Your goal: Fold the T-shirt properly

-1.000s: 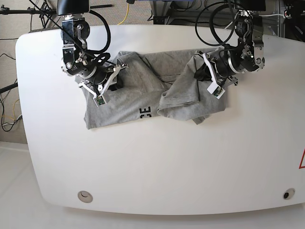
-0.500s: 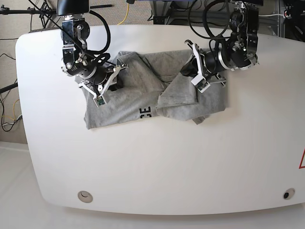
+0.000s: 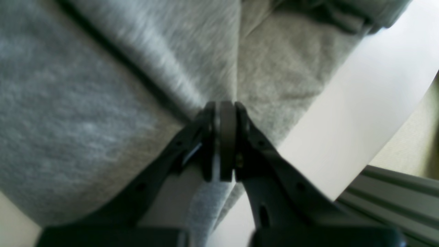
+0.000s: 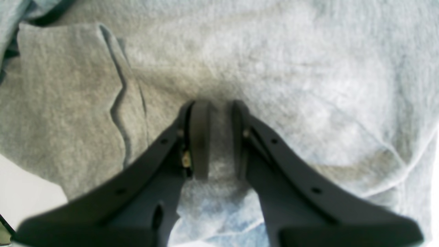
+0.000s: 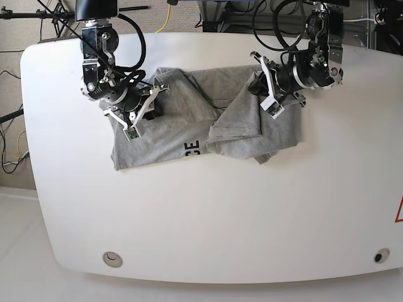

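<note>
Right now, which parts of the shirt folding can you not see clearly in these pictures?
- Base view: most of the T-shirt lettering is folded under at the shirt's front edge.
- Left wrist view: cloth is blurred.

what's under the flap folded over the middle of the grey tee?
The folded flap covers more of the heather-grey cotton T-shirt, not its black block lettering; only "CE" shows at its left edge. The rest is folded under at the shirt's front edge.
</note>
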Controlling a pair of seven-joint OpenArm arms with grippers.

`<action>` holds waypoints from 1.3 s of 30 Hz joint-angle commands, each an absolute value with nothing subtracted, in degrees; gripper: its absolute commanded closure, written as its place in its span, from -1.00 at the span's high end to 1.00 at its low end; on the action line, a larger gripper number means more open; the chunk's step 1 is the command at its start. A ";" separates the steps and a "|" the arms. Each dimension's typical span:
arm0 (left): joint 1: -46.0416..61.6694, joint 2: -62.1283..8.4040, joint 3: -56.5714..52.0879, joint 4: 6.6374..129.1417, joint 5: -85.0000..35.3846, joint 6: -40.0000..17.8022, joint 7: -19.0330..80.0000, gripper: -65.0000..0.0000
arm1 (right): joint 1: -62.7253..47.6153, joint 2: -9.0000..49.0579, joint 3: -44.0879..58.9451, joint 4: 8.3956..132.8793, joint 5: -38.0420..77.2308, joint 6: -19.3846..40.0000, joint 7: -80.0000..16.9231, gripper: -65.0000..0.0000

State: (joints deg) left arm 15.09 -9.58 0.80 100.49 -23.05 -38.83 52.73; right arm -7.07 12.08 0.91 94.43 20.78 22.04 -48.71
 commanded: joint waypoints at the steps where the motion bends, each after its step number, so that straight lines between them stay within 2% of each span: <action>1: 14.26 -9.52 0.64 100.61 -24.39 -39.12 51.32 -0.96 | -6.69 12.63 1.80 95.14 20.95 22.05 -49.02 -0.64; 20: 13.25 -9.50 -1.14 99.93 -24.12 -39.17 49.68 -0.97 | -6.84 12.50 1.49 95.30 20.86 22.15 -49.08 -0.64; 39: 15.08 -10.71 0.78 89.08 -22.70 -39.02 43.46 -0.96 | -7.00 12.55 2.12 95.31 20.94 22.25 -49.15 -0.65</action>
State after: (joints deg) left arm 14.61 -10.26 0.64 90.37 -25.36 -39.51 41.52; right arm -7.40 12.08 1.96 94.50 20.95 22.06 -49.25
